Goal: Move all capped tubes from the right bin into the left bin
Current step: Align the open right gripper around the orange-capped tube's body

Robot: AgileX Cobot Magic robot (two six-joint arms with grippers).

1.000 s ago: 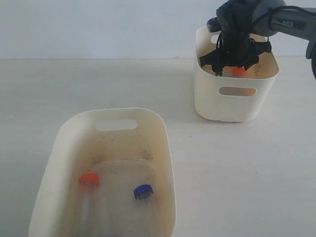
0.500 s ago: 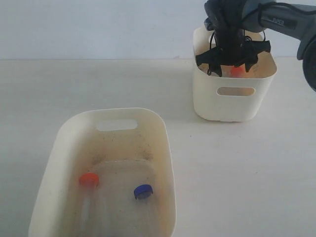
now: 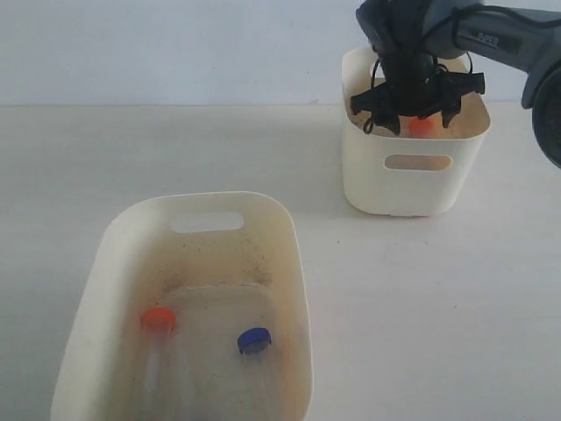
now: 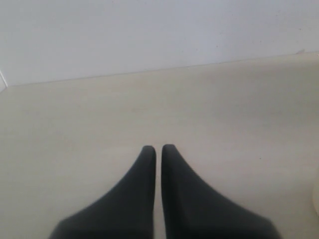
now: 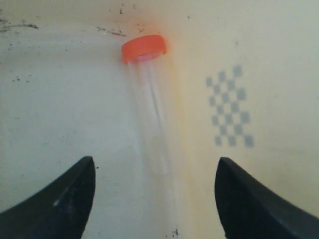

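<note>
An orange-capped clear tube (image 5: 148,107) lies on the floor of the right bin (image 3: 414,189); its orange cap (image 3: 422,125) shows over the rim in the exterior view. My right gripper (image 5: 155,167) hangs open inside that bin, its fingers wide apart on either side of the tube's lower end without touching it. The left bin (image 3: 131,237) holds an orange-capped tube (image 3: 158,319) and a blue-capped tube (image 3: 254,340). My left gripper (image 4: 158,148) is shut with nothing in it, over bare table.
The right arm (image 3: 491,35) reaches in from the upper right over the right bin. A grey checker mark (image 5: 229,107) is on the bin's inner surface beside the tube. Pale tabletop (image 3: 394,298) lies between the two bins.
The right gripper has shifted slightly inside the right bin. The tubes in the left bin have not moved.
</note>
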